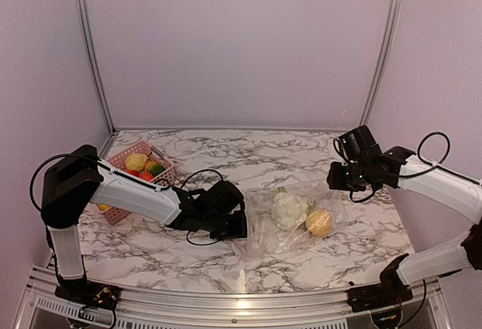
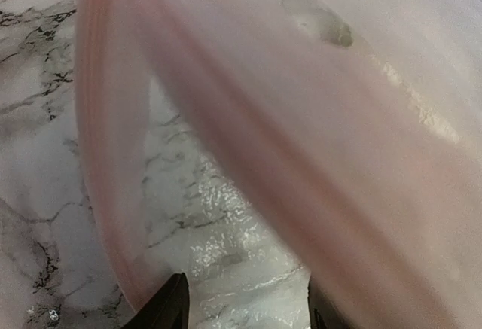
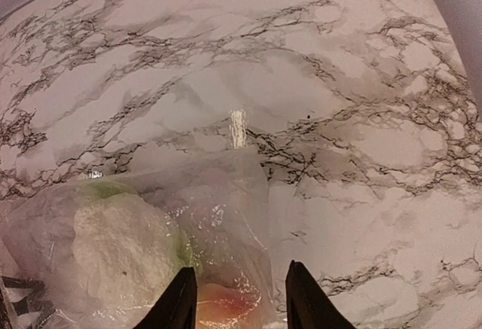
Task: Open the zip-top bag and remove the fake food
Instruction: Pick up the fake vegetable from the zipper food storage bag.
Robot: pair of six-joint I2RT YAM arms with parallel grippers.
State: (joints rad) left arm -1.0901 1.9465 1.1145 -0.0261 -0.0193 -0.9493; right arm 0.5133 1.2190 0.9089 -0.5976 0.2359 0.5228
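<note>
Top view, the dial centred on the marble table (image 1: 226,163). The zip-top bag (image 1: 260,233) lies flat at about 4 o'clock, long axis running 9 to 3. Fake food (image 3: 113,254) shows through the film: a white cauliflower piece (image 1: 289,210) and, just beside it at its 4 o'clock, a yellow-orange fruit (image 1: 318,223). A pink basket (image 1: 120,157) at 10 o'clock, well apart from the bag, holds more coloured pieces.

The left gripper (image 1: 230,222) sits at the bag's 9 o'clock edge. In its wrist view its fingers (image 2: 172,303) stand apart and clamp nothing. A blurred pink band (image 2: 248,156) crosses close to the lens, perhaps the closure strip, though this cannot be told.

The right gripper (image 1: 340,177) hovers at the bag's 1 o'clock corner, its jaws parted over the film and released.

Handling, as judged: the film is light, limp, crinkly and slippery, so it will slide and fold rather than resist. Hold is best taken on the stiffer closure strip at the 9 o'clock edge, one lip per gripper. The pieces look rigid and light, apt to roll once free.
</note>
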